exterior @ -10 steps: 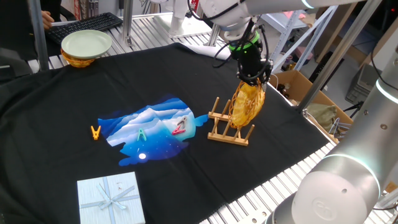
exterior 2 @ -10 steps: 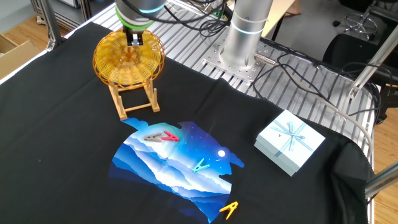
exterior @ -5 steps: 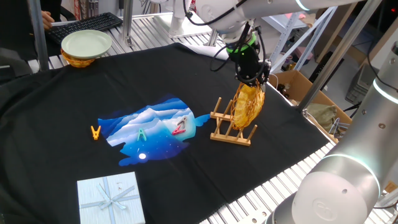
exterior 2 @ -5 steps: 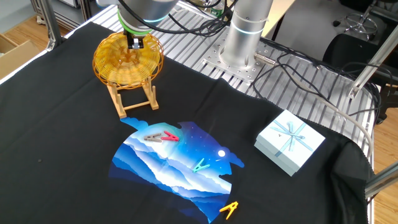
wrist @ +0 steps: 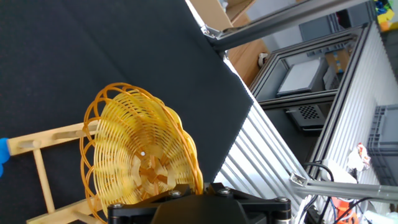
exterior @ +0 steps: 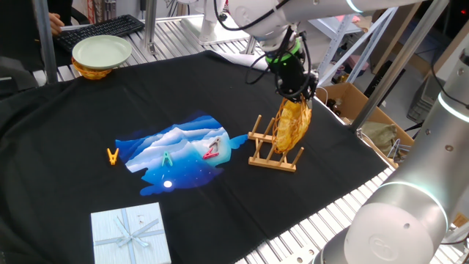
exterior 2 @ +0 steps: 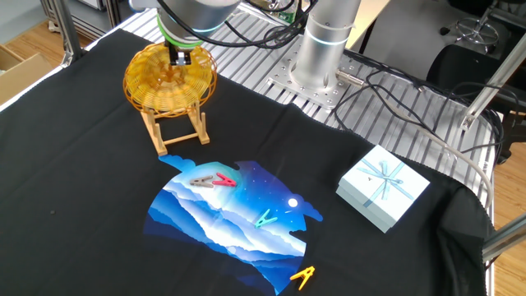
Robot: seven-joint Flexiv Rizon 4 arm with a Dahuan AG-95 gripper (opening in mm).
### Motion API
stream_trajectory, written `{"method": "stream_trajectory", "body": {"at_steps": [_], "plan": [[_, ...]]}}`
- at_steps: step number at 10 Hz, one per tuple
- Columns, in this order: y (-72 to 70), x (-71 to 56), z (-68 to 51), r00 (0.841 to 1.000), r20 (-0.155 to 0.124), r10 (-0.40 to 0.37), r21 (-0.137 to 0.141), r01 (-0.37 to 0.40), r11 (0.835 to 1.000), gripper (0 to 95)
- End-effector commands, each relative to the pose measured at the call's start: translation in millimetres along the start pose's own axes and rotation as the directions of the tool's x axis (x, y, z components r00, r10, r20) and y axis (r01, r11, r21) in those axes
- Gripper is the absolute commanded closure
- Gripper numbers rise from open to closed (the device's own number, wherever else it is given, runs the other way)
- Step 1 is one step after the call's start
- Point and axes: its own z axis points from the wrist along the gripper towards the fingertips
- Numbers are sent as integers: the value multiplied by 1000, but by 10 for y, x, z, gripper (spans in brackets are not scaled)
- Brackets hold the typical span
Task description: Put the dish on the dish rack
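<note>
gripper: black two-finger gripper [exterior 2: 180,59] on the silver arm, angled down, jaws nearly closed, pinching the top rim of the dish; fingertips hidden in the hand view
dish: round golden-yellow woven wicker basket-plate [exterior 2: 171,80] with an open lattice edge, standing on edge, slightly tilted, lower rim down among the rack's pegs; concave side faces the hand camera [wrist: 140,155]
dish rack: small light wooden rack with slatted base and upright pegs [exterior: 272,154], on the black cloth near the table's edge; the dish is in the end nearest that edge, other pegs free
cloth: black tablecloth [exterior 2: 99,197] over the table
mat: blue and white mountain-print mat [exterior: 179,154], just beside the rack, its tip touching the rack's end
pegs on mat: red clothespin [exterior: 212,151] and green clothespin [exterior: 167,158] lying on the print; a grey one beside the red shows only in the other fixed view
off mat: orange clothespin [exterior: 112,155], on the cloth just beside the mat's edge
box: pale blue gift box with ribbon bow [exterior: 130,234], well apart from the rack
far corner: pale green smooth plate [exterior: 102,50] on a yellow bowl, at the cloth's far edge
</note>
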Motion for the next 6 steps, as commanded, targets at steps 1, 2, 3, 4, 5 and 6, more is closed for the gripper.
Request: {"method": "stream_trajectory", "body": {"at_steps": [1,2,3,4,5,6], "plan": [[13,8,23,1000,16,5,8,-5,1000,950],[19,9,27,1000,16,7,9,-7,1000,950],[33,11,37,1000,16,1,10,-1,1000,950],[55,15,53,1000,13,-5,12,5,1000,950],[59,15,56,1000,13,-6,13,6,1000,950],[64,14,58,1000,14,-7,14,7,1000,950]]}}
